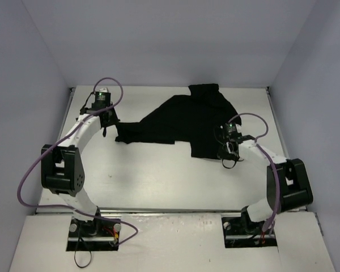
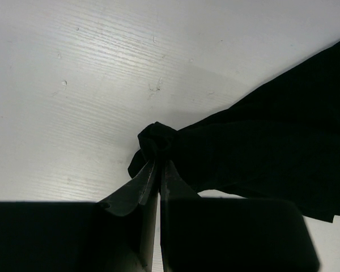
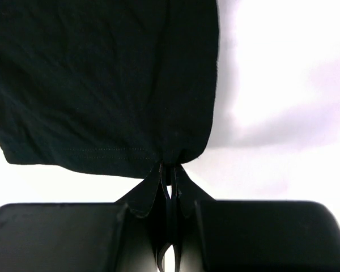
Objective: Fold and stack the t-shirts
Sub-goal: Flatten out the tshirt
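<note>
Fabric of t-shirt (image 1: 187, 119) judged soft, light, prone to bunch; hems and corners the best holds. Lay spread, rumpled, on far half of table (image 1: 158, 175). Left gripper (image 2: 158, 161) pinched tight on its wadded left tip; right gripper (image 3: 170, 169) clamped on near-right hem corner.

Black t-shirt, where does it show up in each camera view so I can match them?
Top external: the t-shirt lies spread across the centre, between both arms.
Left wrist: it fills the right half of the picture, with a bunched corner pinched in the left gripper.
Right wrist: it is in the upper left, with a hem corner pinched in the right gripper.
Shared landmark: the white table under it.
</note>
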